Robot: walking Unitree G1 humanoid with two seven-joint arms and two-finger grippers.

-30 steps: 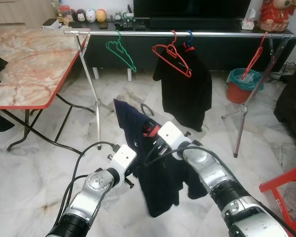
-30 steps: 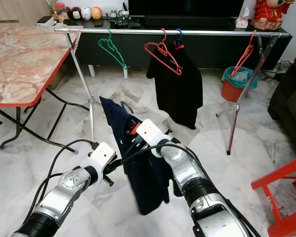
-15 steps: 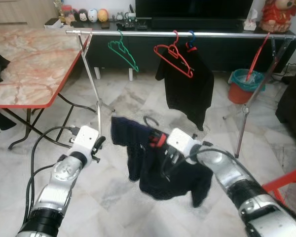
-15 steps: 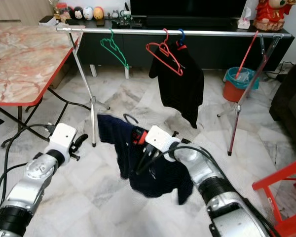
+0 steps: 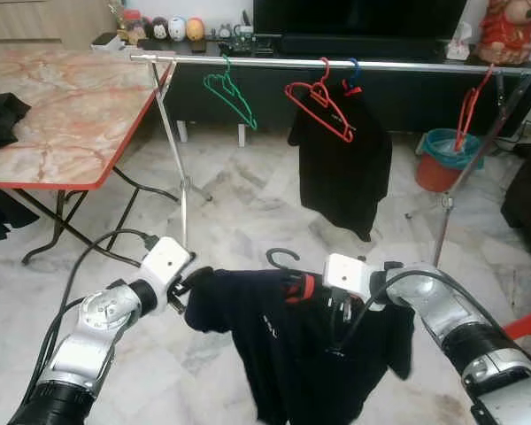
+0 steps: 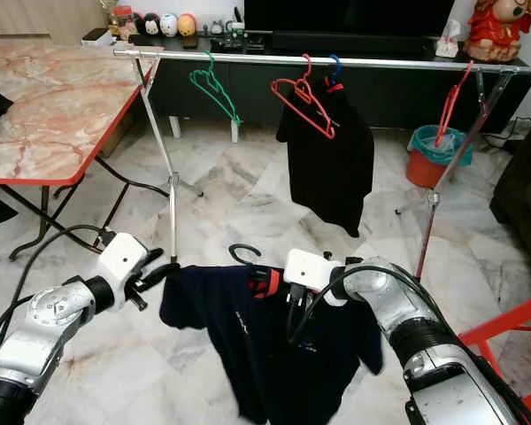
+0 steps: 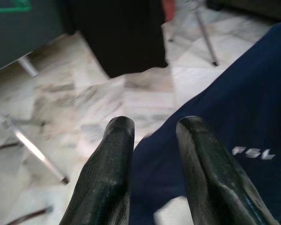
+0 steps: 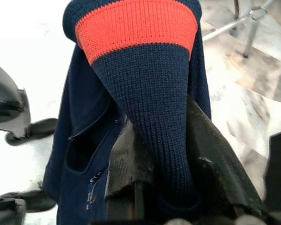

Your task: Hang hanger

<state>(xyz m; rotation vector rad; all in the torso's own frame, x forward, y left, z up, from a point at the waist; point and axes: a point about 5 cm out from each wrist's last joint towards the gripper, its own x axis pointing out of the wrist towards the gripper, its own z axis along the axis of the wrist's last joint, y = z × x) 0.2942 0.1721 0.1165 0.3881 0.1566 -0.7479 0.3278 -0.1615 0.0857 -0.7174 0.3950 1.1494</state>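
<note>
A navy shirt (image 5: 292,345) with a red-striped collar (image 8: 136,27) hangs on a hanger whose black hook (image 5: 283,251) sticks up above it. My right gripper (image 5: 338,310) is shut on the collar, and the knit cloth sits pinched between its fingers (image 8: 131,159). My left gripper (image 5: 189,282) is at the shirt's left shoulder. It stands open (image 7: 152,127), with navy cloth showing between and beyond the fingers. The silver clothes rail (image 5: 407,66) runs across the room ahead, well above the shirt.
On the rail hang a green hanger (image 5: 232,96), a red hanger (image 5: 323,104), a black shirt (image 5: 345,168) and another red hanger (image 5: 469,102). A marble table (image 5: 62,115) stands left. A red bucket (image 5: 444,161) and a red stool (image 5: 529,320) stand right.
My left gripper has come back to the shirt's left shoulder. The shirt now hangs spread wide and flat instead of bunched. The camera has shifted a little.
</note>
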